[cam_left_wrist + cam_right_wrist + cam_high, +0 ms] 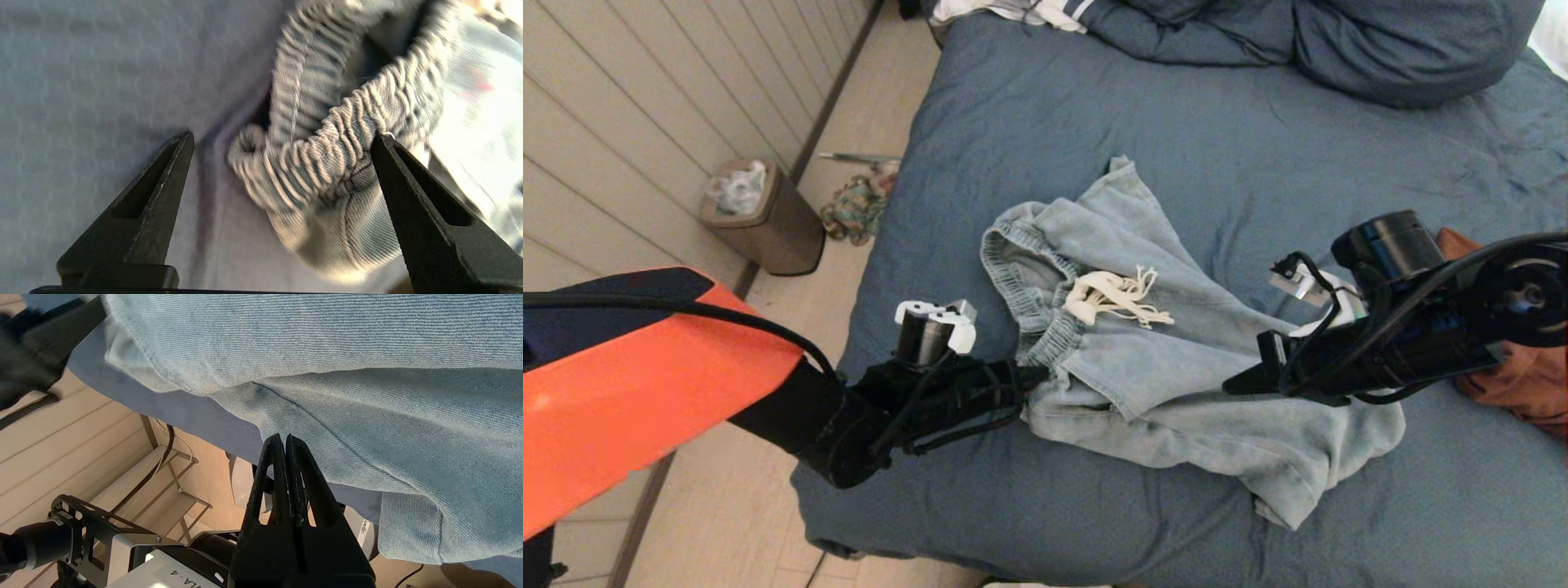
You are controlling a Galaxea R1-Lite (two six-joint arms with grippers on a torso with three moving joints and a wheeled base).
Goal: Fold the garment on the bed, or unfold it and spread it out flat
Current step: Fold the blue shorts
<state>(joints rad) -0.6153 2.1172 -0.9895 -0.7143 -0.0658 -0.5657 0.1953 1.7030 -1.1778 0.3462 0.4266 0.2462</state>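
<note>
Slate-blue bed cover carries crumpled light-denim shorts at its near middle. At the waistband the left tool is spread wide, gripping nothing; the right tool hovers pressed together over a leg. Flattening seems in hand; a fresh pinch on the waistband is called for next.

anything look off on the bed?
The light denim shorts lie rumpled on the bed, one leg folded over, waistband bunched between the open left gripper. A rust-coloured cloth lies crumpled behind the right arm.
</note>
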